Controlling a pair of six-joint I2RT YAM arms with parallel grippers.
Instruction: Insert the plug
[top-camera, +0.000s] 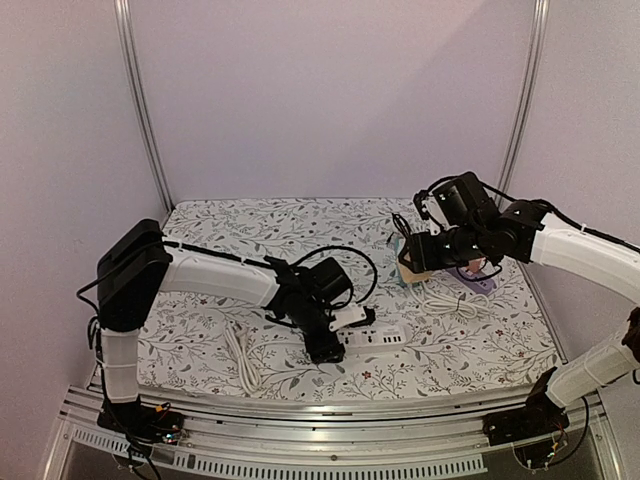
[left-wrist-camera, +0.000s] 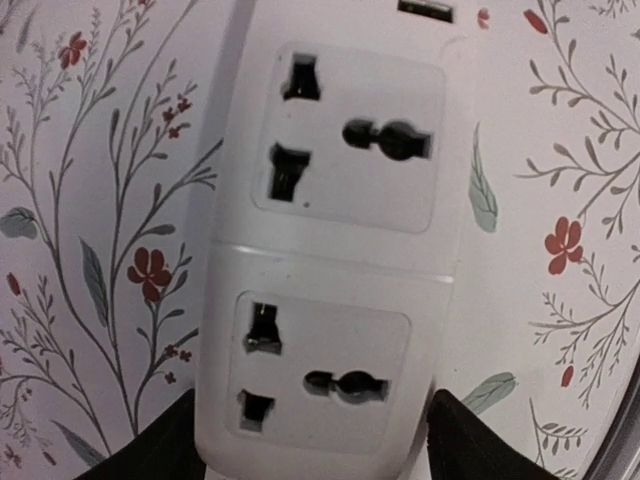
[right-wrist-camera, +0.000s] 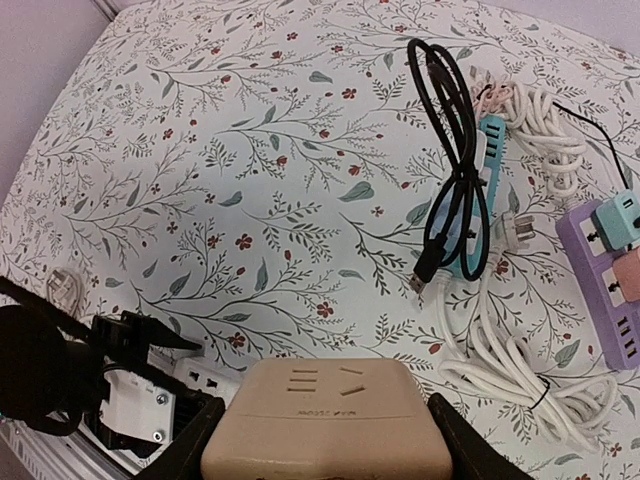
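My right jaws clamp the beige plug adapter (right-wrist-camera: 325, 420) above the floral surface (right-wrist-camera: 250, 150). My left jaws straddle one end of the white power strip (left-wrist-camera: 330, 250); gripping or not, I cannot tell.

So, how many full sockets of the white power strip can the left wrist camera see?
2: an upper socket and a lower socket directly beneath it. More may lie outside that view.

Nothing legible anywhere. On top of the beige adapter (right-wrist-camera: 325, 420), a faint embossed line of small letters, too blurred to read; just above that line, two groups of raised strokes, not clear as signs.
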